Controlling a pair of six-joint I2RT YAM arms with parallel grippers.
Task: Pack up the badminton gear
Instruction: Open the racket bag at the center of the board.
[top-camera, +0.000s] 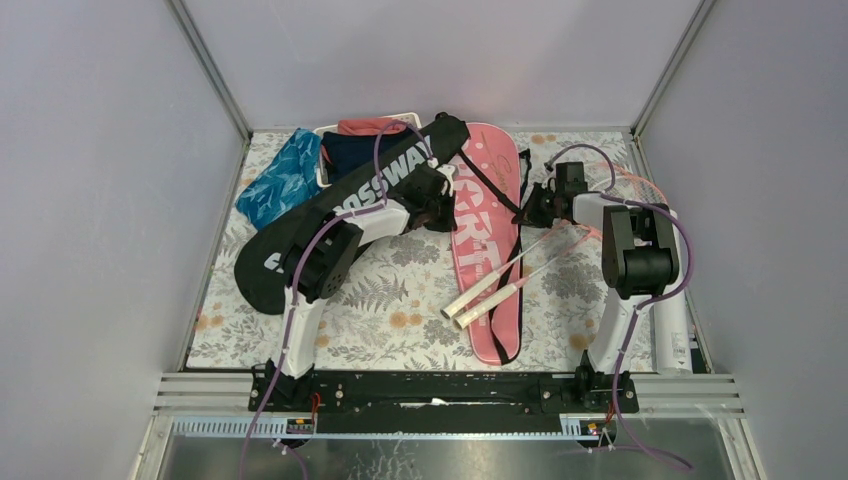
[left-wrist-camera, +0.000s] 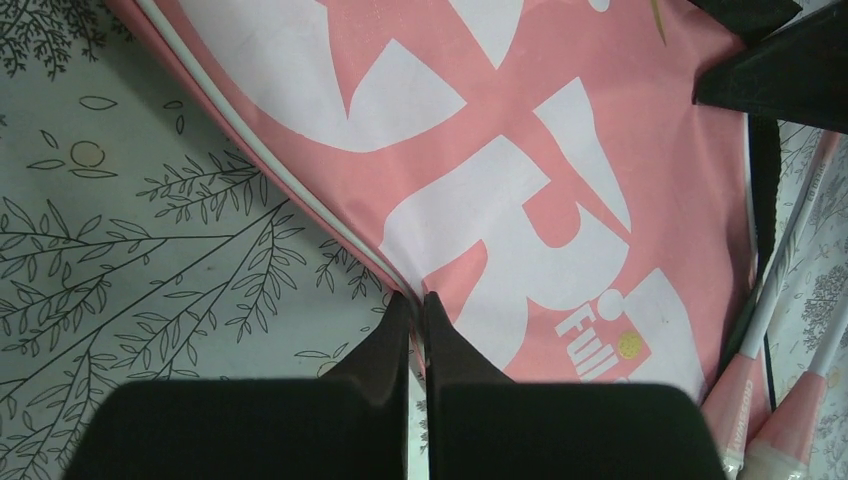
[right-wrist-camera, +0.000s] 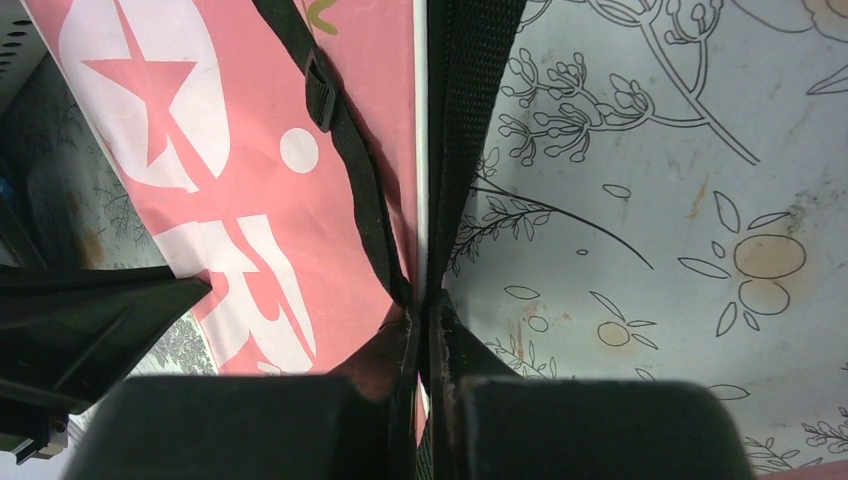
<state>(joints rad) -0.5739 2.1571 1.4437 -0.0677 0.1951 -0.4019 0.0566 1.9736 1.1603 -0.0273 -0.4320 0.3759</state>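
**Both arms pinch the pink bag's rim, ready to open it**

The step in hand looks like opening the pink bag so the rackets can go inside. The bag lies flat in the middle of the desk, its long axis running from 12 to 6 o'clock.

The left fingers are pressed fully together on the bag's 9 o'clock edge, nipping the white piping where pink cloth meets the desk. The right fingers are likewise closed tight on the 3 o'clock edge, right where the black strap meets the rim; whether they hold cloth, strap or both, I cannot tell.

The rackets rest across the bag's lower half, handles toward 7 o'clock, shafts running toward 2 o'clock. The black bag lies at 10 o'clock under the left arm, and the tube sits at the 4 o'clock edge.

Next, the move probably calls for parting the two edges, or finding the zip, without dragging the rackets off.
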